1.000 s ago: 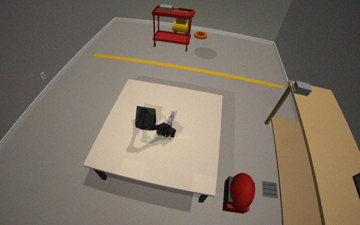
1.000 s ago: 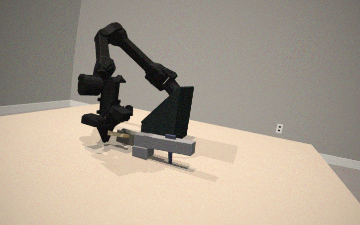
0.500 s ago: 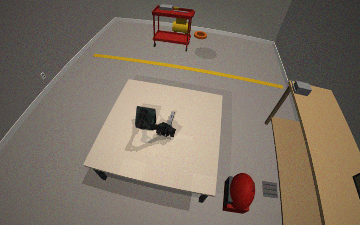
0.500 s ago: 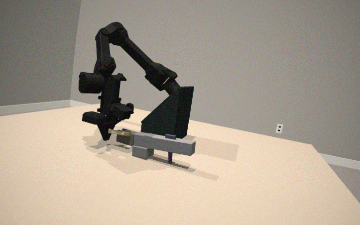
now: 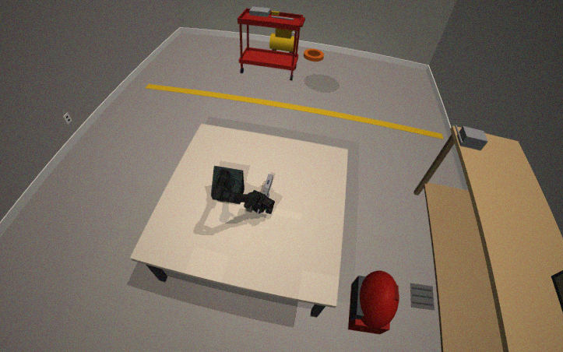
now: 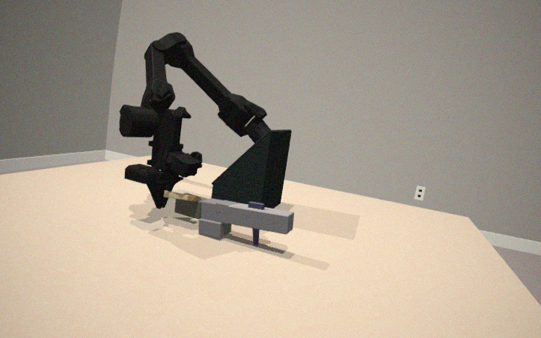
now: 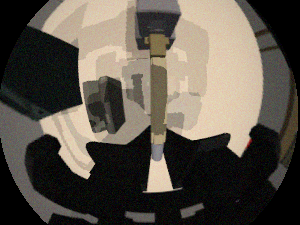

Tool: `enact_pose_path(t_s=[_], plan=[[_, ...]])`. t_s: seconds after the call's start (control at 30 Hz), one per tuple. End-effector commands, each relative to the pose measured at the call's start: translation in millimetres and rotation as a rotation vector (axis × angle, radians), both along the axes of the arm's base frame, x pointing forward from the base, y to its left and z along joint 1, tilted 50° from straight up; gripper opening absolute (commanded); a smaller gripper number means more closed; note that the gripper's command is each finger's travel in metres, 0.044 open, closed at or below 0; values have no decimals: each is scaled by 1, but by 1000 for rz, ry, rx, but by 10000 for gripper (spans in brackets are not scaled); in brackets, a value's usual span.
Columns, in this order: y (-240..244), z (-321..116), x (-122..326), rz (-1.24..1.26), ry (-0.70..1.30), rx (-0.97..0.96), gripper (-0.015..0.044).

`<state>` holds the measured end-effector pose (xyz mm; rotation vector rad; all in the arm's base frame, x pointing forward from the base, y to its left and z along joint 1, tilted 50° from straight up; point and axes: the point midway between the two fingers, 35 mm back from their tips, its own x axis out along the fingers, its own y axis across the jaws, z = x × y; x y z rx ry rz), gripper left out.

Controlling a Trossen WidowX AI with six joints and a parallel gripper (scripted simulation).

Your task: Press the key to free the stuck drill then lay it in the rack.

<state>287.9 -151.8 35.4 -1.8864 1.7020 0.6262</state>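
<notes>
The drill, a thin tan rod (image 6: 179,196) (image 7: 158,99) with a grey tip, lies level at the end of the long grey holder (image 5: 269,178) (image 6: 260,217) (image 7: 157,19). Its far end meets the holder's face; whether any stays inside is hidden. My gripper (image 6: 160,203) (image 7: 154,127) is shut on the drill near its tip, fingers pointing down just above the table. The dark blue key (image 6: 256,205) shows as a low cap on top of the holder, with its pin below. A dark slotted block (image 7: 111,105), possibly the rack, stands left of the drill in the wrist view.
The holder rests on a grey foot block (image 6: 211,229). My arm's dark base (image 5: 227,183) (image 6: 251,176) stands close behind it on the wooden table (image 5: 248,262) (image 6: 138,294). Another dark block (image 6: 187,207) shows beneath the drill beside the holder's end.
</notes>
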Motion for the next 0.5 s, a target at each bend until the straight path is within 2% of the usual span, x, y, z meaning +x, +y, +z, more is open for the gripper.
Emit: enact_pose_path(t_s=[0.0,0.47], plan=[[2,2,0,1,-4,-3,0],[8,5,-2,1,-4,-2,0]])
